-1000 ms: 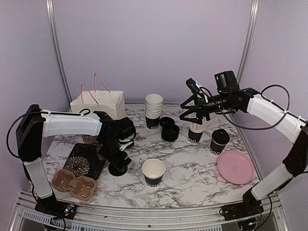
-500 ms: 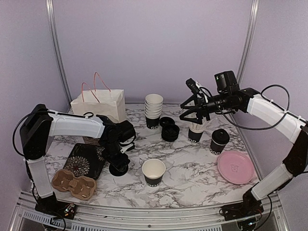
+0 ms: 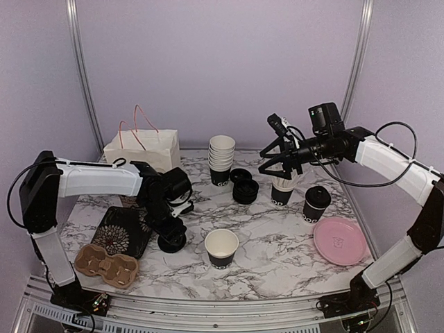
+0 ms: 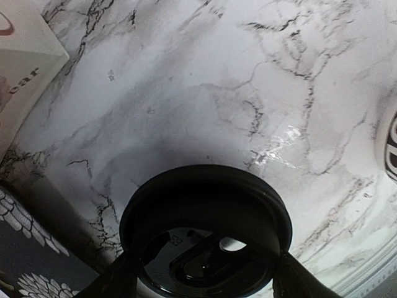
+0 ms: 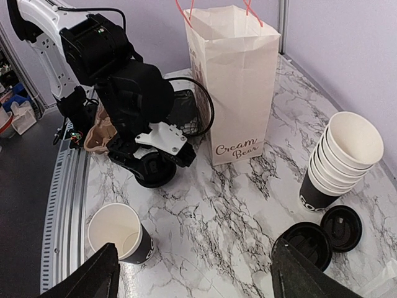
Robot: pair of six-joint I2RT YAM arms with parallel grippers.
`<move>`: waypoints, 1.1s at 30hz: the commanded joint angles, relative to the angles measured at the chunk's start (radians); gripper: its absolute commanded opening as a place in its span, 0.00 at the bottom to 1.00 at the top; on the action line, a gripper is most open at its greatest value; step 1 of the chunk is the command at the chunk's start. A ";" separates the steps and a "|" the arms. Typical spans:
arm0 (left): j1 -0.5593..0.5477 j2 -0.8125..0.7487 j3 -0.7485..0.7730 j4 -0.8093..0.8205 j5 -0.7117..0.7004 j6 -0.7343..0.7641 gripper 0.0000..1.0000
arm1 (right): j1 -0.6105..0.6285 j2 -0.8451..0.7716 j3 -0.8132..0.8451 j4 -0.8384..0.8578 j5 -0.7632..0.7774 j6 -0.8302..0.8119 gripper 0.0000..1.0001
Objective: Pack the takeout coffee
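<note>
1. Marble table [image 3: 277, 263] with purple walls around it holds all the coffee things.
2. One takeout coffee cup [image 3: 317, 202] has its lid on. It stands on the right side, just beside the pink plate [image 3: 340, 241].
3. An open cup [image 3: 222, 248] stands near the front middle. It has no lid.
4. The left gripper [image 3: 171, 234] is low, between the open cup and the flowered tray [image 3: 121, 232]. Its two fingers touch a black lid [image 4: 205, 205] on both sides, so it grips the lid. The lid looks like it is lying on the table.
5. The right gripper [image 3: 274, 159] hangs high above the cup of straws [image 3: 281, 189]. Its jaws are wide and hold nothing.
6. The brown cup carrier [image 3: 105, 263] at the front left has two empty holes. The paper bag [image 3: 142, 149] stands at the back left, and its inside cannot be seen.
7. The job looks close to its start. No cup sits in the carrier. The open cup probably needs the lid first. Then both cups need to go in the carrier or the bag.
</note>
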 commanded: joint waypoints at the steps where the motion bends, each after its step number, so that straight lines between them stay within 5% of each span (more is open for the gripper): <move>1: -0.015 -0.151 0.062 -0.083 0.054 -0.024 0.61 | 0.007 -0.002 0.013 -0.018 0.000 -0.009 0.81; 7: -0.099 -0.237 0.194 -0.091 0.131 -0.023 0.61 | 0.007 -0.003 0.006 -0.023 0.010 -0.016 0.81; 14: -0.229 -0.121 0.351 -0.101 0.185 0.008 0.61 | 0.007 -0.018 0.000 -0.033 0.025 -0.023 0.82; 33: -0.250 0.032 0.444 -0.155 0.182 0.043 0.61 | 0.007 -0.058 -0.039 -0.032 0.041 -0.037 0.82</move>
